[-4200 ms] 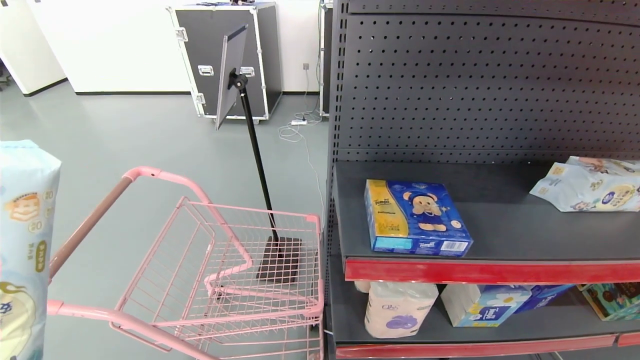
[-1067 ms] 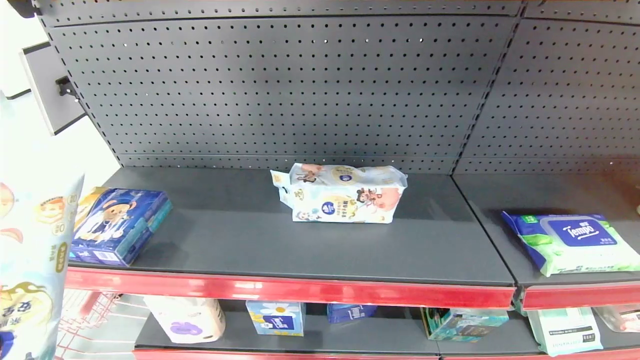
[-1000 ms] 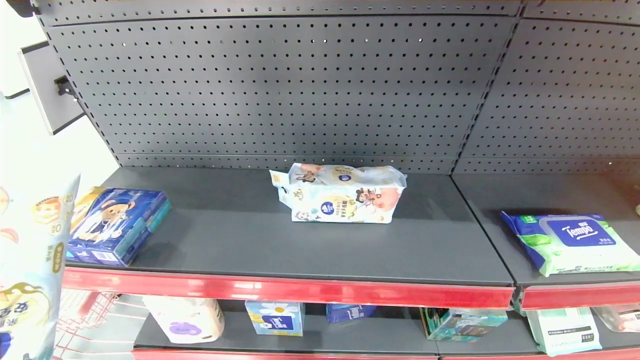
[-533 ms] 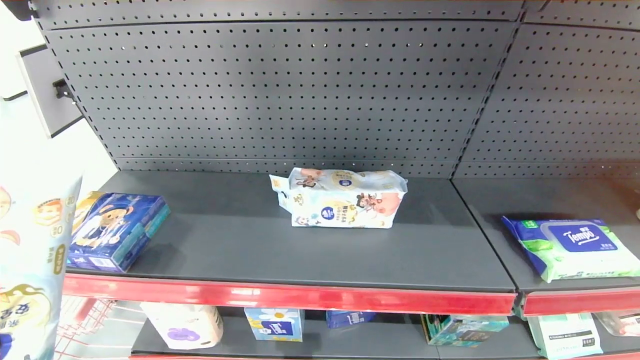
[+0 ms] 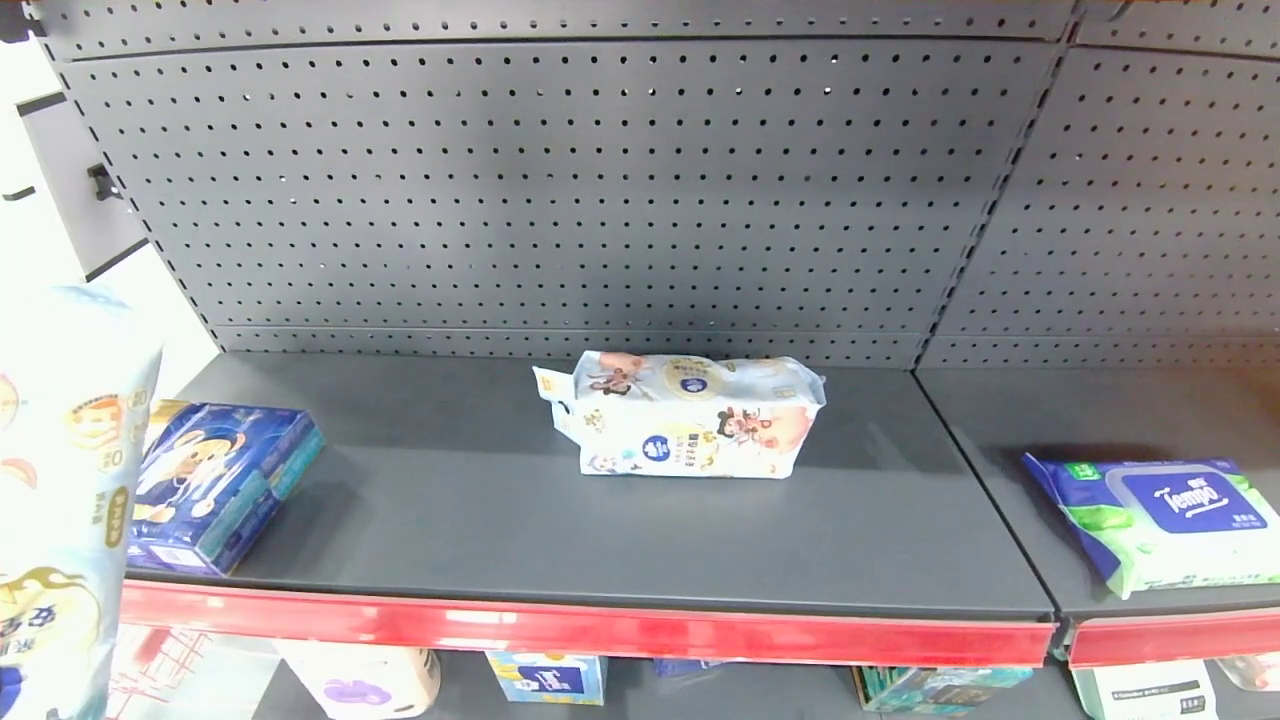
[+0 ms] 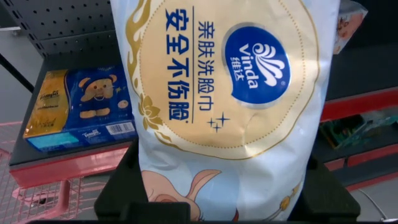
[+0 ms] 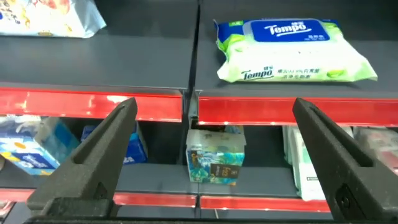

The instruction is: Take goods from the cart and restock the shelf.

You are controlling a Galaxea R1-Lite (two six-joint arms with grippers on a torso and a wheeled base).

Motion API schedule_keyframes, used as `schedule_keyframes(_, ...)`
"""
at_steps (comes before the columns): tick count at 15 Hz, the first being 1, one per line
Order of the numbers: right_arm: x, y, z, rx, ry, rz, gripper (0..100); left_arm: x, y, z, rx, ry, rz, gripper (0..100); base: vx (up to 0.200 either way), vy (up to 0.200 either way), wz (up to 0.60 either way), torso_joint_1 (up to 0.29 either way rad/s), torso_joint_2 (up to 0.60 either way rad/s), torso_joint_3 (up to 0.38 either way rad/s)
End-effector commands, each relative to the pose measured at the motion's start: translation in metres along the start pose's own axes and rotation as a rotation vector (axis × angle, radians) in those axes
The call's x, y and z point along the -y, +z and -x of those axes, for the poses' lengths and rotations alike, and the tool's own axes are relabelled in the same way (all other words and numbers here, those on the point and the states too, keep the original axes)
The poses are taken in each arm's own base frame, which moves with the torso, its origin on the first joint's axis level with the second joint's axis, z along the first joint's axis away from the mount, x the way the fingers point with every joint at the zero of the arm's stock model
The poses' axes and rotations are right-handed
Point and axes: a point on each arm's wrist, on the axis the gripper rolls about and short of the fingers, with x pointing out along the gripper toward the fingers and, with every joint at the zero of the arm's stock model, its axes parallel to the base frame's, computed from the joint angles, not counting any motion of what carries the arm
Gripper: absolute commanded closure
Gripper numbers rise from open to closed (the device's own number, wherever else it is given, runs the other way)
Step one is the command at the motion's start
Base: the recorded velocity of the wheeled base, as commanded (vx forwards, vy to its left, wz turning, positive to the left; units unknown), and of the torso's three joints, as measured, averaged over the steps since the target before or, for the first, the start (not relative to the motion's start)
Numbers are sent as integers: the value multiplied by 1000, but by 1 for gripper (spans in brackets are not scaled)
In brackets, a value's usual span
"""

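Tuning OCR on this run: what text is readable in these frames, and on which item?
"安全不伤脸": white-and-gold soft plastic pack, in the left gripper.
"亲肤洗脸巾": same pack.
"vinda 维达": same pack, blue oval.
"Tempo": green-and-blue soft wipes pack, printed twice.
Too small to read: blue bear-print cardboard box; white cartoon-print pack.

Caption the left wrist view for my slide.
Left gripper clamping a white tissue pack in front of the shelf, with a blue tissue box lying on it behind.
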Motion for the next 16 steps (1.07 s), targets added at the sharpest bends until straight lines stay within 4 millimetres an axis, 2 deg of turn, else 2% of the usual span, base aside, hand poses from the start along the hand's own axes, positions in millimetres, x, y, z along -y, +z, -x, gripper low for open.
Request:
schedule_keyframes(1,0,45,-6,-23,52,8,0,0,2,-2,-4,-4,-6,100,0,0,0,0,0,0)
schedule_keyframes(2,0,77,-16,-40,46,-2,0,0,2,-2,-7,-4,-16,100,0,0,0,0,0,0)
schedule_keyframes(3,1,166,-59,-38,38,-114,0,-1,2,-4,-17,-5,-45,100,0,0,0,0,0,0)
schedule_keyframes(4,-1,192,-90,-69,81,-120,0,-2,3,-8,-34,-1,-46,100,0,0,0,0,0,0)
schedule_keyframes(6,-17,199,-141,-151,296,-32,0,-5,16,-19,-23,-4,-39,100,0,0,0,0,0,0)
schedule_keyframes(7,-21,193,-171,-194,372,-30,0,-7,20,-26,-14,-2,-42,100,0,0,0,0,0,0)
schedule_keyframes(8,-23,188,-182,-212,414,-25,0,-7,21,-28,-10,-3,-45,100,0,0,0,0,0,0)
schedule_keyframes(9,-29,167,-220,-278,532,39,0,-10,25,-36,-27,-6,-47,100,0,0,0,0,0,0)
schedule_keyframes(10,-29,153,-242,-312,612,79,0,-11,25,-41,-45,-8,-42,100,0,0,0,0,0,0)
schedule_keyframes(12,-33,138,-275,-319,805,128,0,-10,25,-43,-53,-38,-39,100,0,0,0,0,0,0)
schedule_keyframes(14,-37,128,-306,-312,885,168,0,-8,23,-43,-48,-130,-33,100,0,0,0,0,0,0)
schedule_keyframes(16,-44,122,-331,-292,962,188,0,-8,24,-44,-47,-150,-33,100,0,0,0,0,0,0)
